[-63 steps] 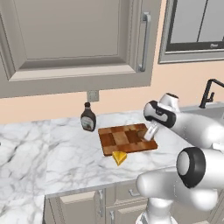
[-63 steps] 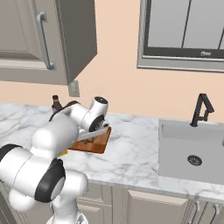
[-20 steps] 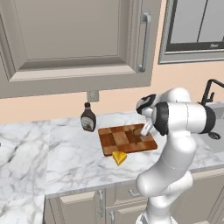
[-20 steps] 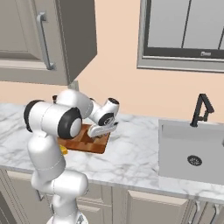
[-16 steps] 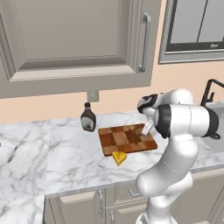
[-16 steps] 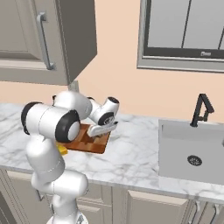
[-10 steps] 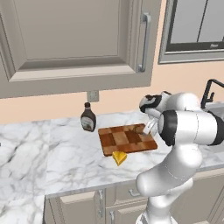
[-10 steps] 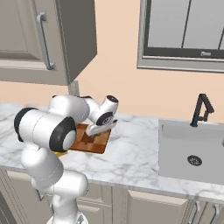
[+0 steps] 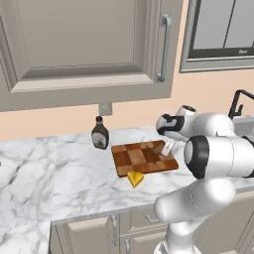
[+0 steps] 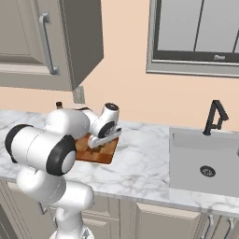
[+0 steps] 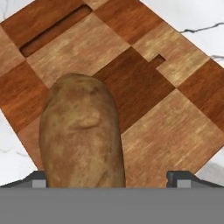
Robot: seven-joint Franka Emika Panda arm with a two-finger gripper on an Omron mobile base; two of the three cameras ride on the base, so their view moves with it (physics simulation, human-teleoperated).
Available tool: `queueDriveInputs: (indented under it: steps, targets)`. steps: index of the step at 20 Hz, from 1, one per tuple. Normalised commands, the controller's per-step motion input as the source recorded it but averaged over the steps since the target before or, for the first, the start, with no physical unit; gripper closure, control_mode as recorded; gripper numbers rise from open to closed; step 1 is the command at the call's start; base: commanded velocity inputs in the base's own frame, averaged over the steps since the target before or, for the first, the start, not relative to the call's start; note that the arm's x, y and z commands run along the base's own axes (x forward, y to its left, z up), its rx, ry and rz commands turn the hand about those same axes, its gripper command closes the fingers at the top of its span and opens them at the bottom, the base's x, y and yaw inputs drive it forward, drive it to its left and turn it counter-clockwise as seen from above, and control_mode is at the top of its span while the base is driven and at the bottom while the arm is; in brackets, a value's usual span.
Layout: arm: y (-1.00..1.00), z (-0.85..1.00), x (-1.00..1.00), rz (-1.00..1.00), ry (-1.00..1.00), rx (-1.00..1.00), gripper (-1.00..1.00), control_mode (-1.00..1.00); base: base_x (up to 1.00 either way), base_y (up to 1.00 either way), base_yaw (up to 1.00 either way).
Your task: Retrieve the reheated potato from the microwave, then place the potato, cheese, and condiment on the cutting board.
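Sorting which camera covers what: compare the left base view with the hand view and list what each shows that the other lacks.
Left base view alone: the condiment standing on the counter behind the board's left corner, the cheese at the board's front edge, and the arm. Hand view alone: the potato lying on the board, between the open jaws. Both: the cutting board.

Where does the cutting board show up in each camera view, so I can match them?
Left base view: cutting board at centre, on the marble counter.
Right base view: cutting board left of centre, partly behind the arm, on the same counter.
Hand view: cutting board across most of the picture, under the potato; counter at the corners.
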Motion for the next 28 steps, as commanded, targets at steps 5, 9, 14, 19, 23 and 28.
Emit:
queueDriveInputs:
  steps: [5,9,14,19,23,28]
  targets:
    - [-0.02,0.00,0.18,0.00,0.10,-0.06,-1.00,-1.00,0.00,0.00,0.00]
    - [-0.04,-0.02,0.16,-0.09,0.14,0.00,-1.00,-1.00,0.00,0.00,0.00]
    - [-0.07,0.03,0.23,-0.05,0.20,0.03,-1.00,-1.00,0.00,0.00,0.00]
    - [-0.06,0.11,0.13,0.00,0.18,0.06,-1.00,-1.00,0.00,0.00,0.00]
    - [-0.02,0.13,-0.01,-0.02,0.05,0.09,-1.00,-1.00,0.00,0.00,0.00]
    - [0.09,0.25,-0.21,-0.01,-0.09,0.01,-1.00,-1.00,0.00,0.00,0.00]
